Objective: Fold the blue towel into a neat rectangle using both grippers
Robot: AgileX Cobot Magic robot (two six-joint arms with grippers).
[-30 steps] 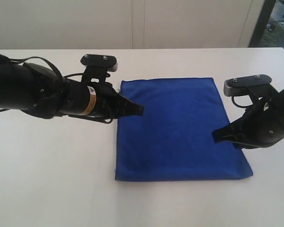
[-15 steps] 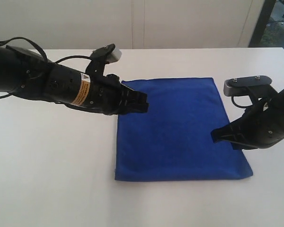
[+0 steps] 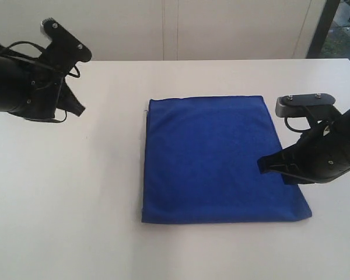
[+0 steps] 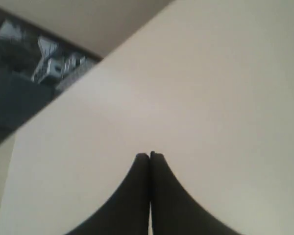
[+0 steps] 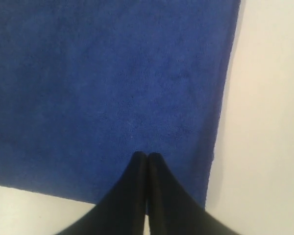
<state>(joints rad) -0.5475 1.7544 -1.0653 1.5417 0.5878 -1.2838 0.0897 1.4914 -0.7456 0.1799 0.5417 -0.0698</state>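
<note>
One blue towel (image 3: 216, 160) lies flat near the middle of the white desk (image 3: 76, 221), a smooth rectangle (edges nearly straight). At its right edge the right hand (image 3: 262, 165) is clenched on nothing, its tip over the cloth. Farther back, the left hand (image 3: 80, 109) is also clenched and empty, well apart from the towel.

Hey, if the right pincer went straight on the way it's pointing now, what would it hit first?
Probably the blue towel: the shut right pincer points across it, though its height above the cloth is unclear.
</note>
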